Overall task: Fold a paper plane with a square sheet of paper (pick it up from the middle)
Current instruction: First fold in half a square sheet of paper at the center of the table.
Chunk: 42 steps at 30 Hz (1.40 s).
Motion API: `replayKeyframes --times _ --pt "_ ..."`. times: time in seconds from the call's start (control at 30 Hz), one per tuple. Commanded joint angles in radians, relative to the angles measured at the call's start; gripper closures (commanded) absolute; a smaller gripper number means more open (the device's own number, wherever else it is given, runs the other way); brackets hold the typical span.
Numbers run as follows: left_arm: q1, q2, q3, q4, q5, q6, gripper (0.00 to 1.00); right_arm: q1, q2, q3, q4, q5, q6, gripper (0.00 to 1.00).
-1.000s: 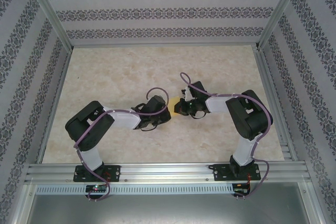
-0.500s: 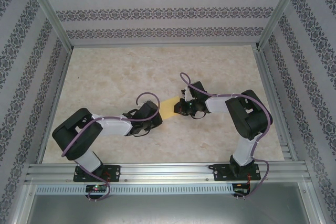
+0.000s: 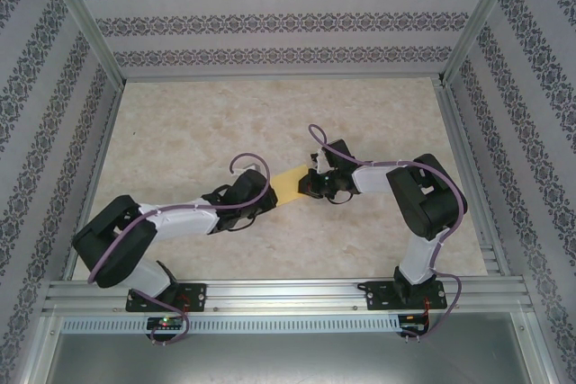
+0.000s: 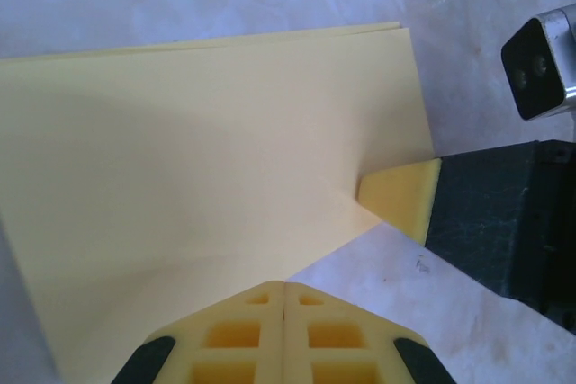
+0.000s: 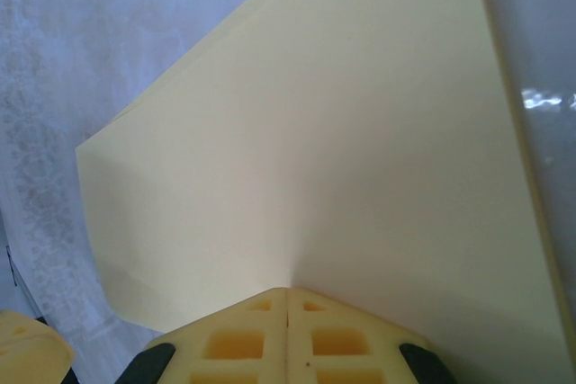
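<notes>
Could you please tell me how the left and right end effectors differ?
The left end effector pinches the yellow paper from its left side, the right end effector from its right. Both arms are sharply bent. Both are shut on the paper.

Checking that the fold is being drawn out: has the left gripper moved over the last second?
Yes. The left gripper slid left, toward the table's left rail, baring more yellow paper.
</notes>
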Motion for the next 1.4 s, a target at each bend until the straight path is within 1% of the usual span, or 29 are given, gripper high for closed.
replayKeyframes --times 0.0,0.2,0.5,0.8,1.03,1.2,1.37 --pt "-0.003 0.066 0.051 0.056 0.013 0.028 1.0 0.003 0.072 -0.03 -0.061 0.099 -0.003 0.94" --pt "-0.002 0.119 0.039 0.033 -0.06 0.012 1.0 0.001 0.073 -0.027 -0.065 0.097 -0.004 0.94" --pt "-0.003 0.111 -0.101 0.078 -0.057 -0.059 1.0 -0.006 0.088 -0.027 -0.067 0.1 -0.008 0.94" --pt "-0.004 0.018 -0.184 0.01 -0.127 -0.084 1.0 -0.018 0.101 -0.033 -0.085 0.12 -0.016 0.94" --pt "-0.003 -0.044 -0.264 0.003 -0.106 -0.118 1.0 -0.026 0.104 -0.042 -0.083 0.124 -0.019 0.94" --pt "-0.002 -0.127 -0.167 -0.112 -0.112 -0.023 1.0 -0.022 0.087 -0.036 -0.077 0.112 -0.017 0.94" --pt "-0.001 -0.174 -0.061 -0.144 -0.082 0.053 1.0 -0.014 0.084 -0.024 -0.083 0.107 -0.019 0.94"
